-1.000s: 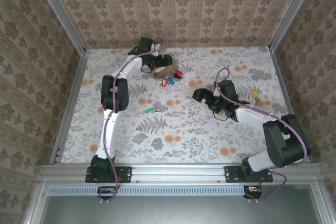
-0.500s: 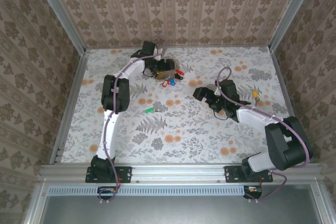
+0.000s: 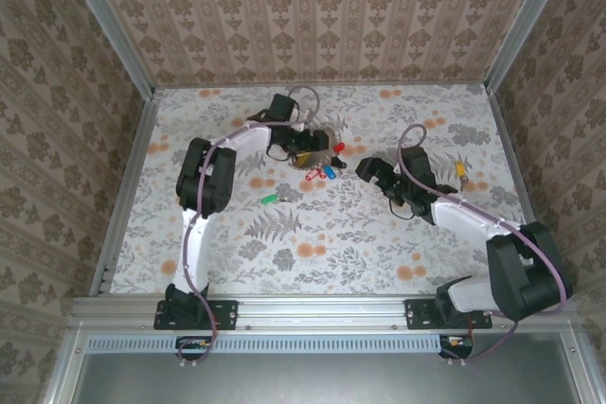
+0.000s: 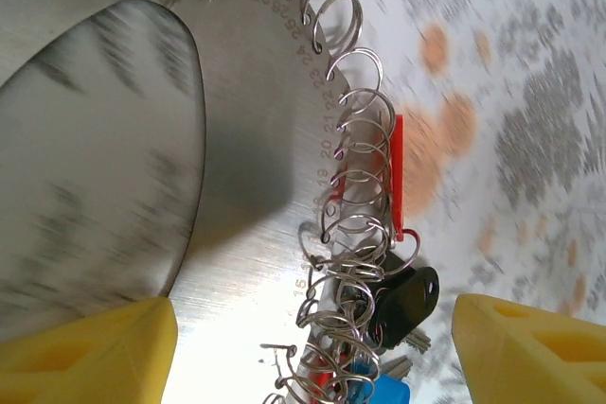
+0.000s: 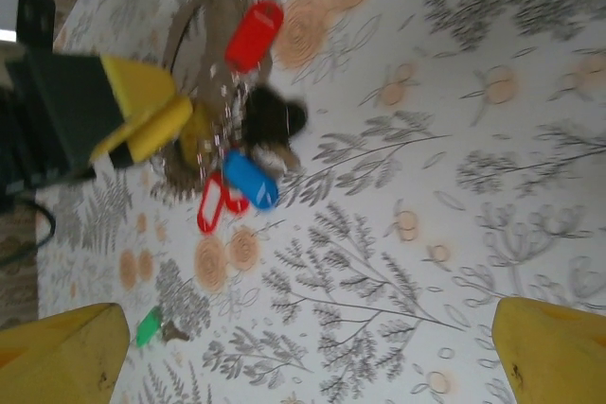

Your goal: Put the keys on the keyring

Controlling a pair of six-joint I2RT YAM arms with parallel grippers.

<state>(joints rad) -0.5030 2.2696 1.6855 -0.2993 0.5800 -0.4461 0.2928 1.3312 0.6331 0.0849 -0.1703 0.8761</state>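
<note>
Our left gripper (image 3: 303, 144) has its jaws spread wide on both sides of the keyring (image 4: 352, 186), far back on the table (image 3: 379, 253). We think that is to move it. The red key (image 5: 254, 33) and blue key (image 5: 248, 179) sit bunched there. Our right gripper (image 3: 365, 169), its jaws wide too, points at them. The green key (image 3: 269, 200) lies apart.

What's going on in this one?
The left gripper hovers with jaws spread over the keyring, a metal disc fringed with small wire rings, where red and blue keys cluster. The right gripper sits open just beside them. A green key and what looks like a yellow key lie loose on the table, apart from the rest.
</note>
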